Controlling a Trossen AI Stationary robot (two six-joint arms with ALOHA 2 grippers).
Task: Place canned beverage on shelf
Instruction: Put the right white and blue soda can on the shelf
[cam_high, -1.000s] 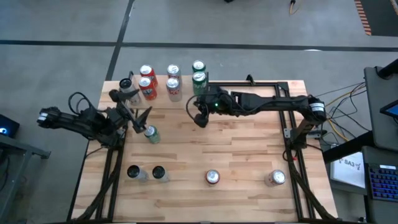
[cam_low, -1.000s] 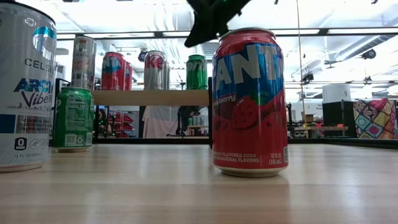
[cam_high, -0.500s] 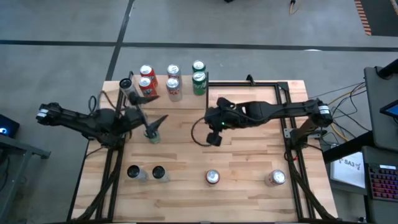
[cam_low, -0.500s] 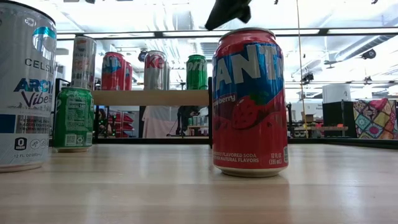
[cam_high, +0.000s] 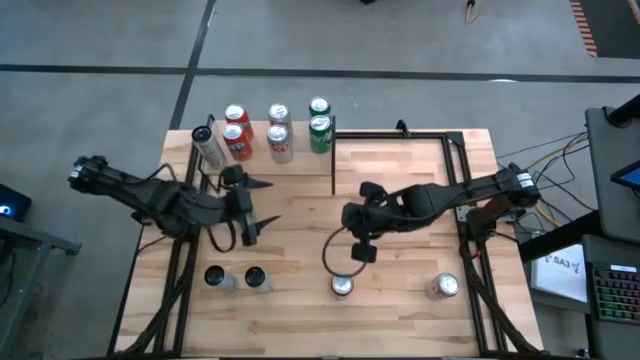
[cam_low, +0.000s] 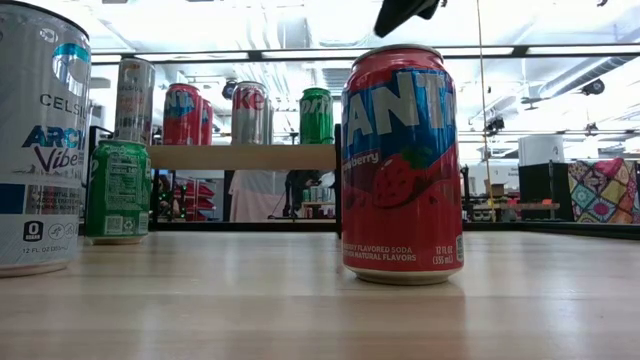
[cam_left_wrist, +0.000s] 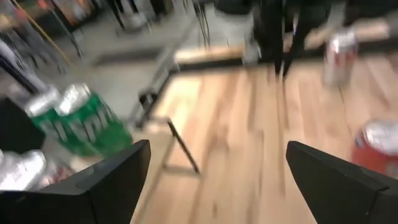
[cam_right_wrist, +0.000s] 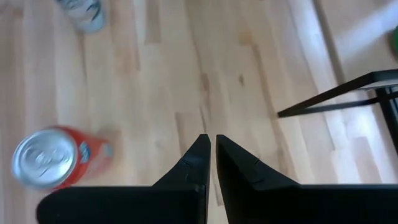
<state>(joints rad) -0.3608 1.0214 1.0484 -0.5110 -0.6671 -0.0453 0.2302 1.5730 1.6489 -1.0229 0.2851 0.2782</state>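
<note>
The shelf (cam_low: 245, 156) stands at the table's far left with several cans (cam_high: 279, 128) on its wooden board. My left gripper (cam_high: 264, 203) is wide open and empty near the shelf; between its fingers (cam_left_wrist: 217, 168) the left wrist view shows the table and a thin black post. A green can (cam_low: 117, 190) stands upright on the table, mostly hidden under that arm in the high view. My right gripper (cam_high: 360, 250) is shut and empty, above the table. It is just to the far side of an upright red Fanta can (cam_high: 342, 286), which also shows in the right wrist view (cam_right_wrist: 46, 158).
Two dark-topped cans (cam_high: 234, 278) stand near the table's near left edge and a silver can (cam_high: 443, 287) at the near right. The shelf's black posts (cam_high: 333, 152) rise at the far middle. A big Celsius can (cam_low: 40, 140) fills the low view's left.
My right gripper has gone from the shelf toward the table's near edge, coming nearer to the red Fanta can. My left gripper has gone toward the table's right and a little toward its near edge, over the green can. No can has moved.
</note>
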